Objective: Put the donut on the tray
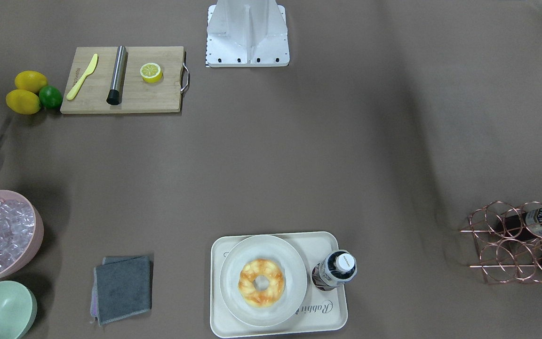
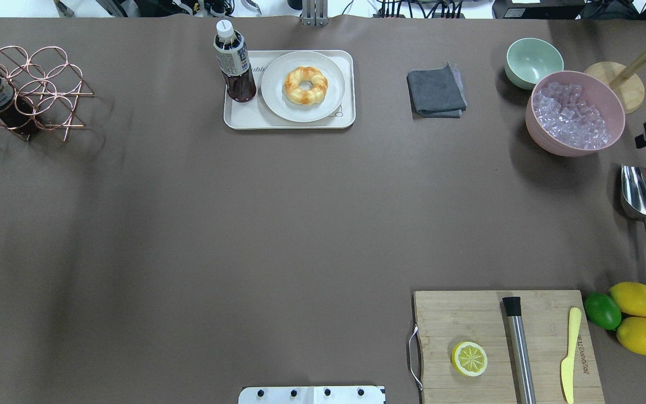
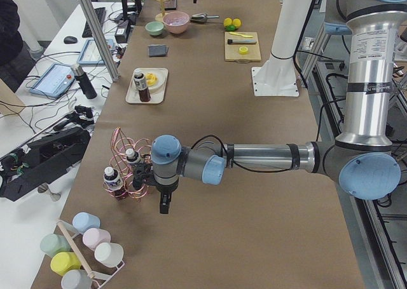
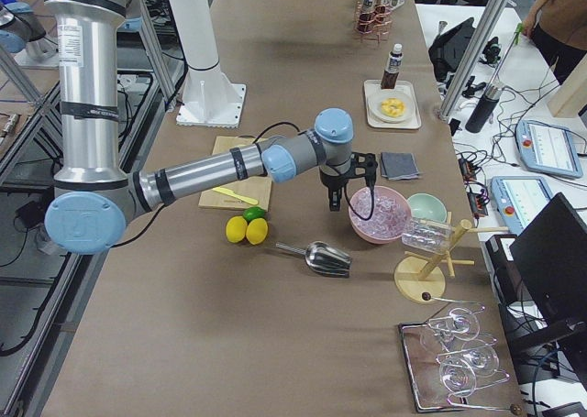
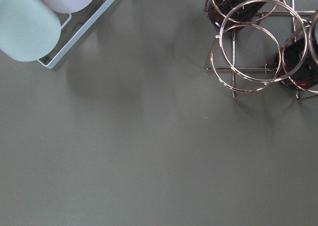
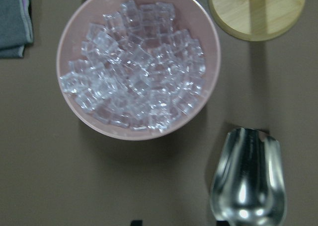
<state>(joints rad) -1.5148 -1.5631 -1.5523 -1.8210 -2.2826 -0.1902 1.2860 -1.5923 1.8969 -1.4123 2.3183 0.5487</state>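
A glazed donut (image 1: 261, 282) lies on a white plate (image 1: 294, 263), and the plate sits on the cream tray (image 1: 275, 331) at the table's far side from the robot. The donut (image 2: 305, 85) and tray (image 2: 289, 124) also show in the overhead view. My left gripper (image 3: 164, 205) hangs over bare table beside the copper rack, far from the tray; I cannot tell if it is open. My right gripper (image 4: 333, 200) hovers by the pink ice bowl (image 4: 378, 213); its jaws cannot be judged. Neither gripper holds anything I can see.
A dark drink bottle (image 2: 233, 62) stands on the tray's left end. A grey cloth (image 2: 436, 91), green bowl (image 2: 531, 60), ice bowl (image 2: 574, 112) and metal scoop (image 2: 644, 196) lie to the right. A cutting board (image 2: 502, 342), lemons and lime (image 2: 631, 317) sit near right. A copper rack (image 2: 26, 84) stands far left.
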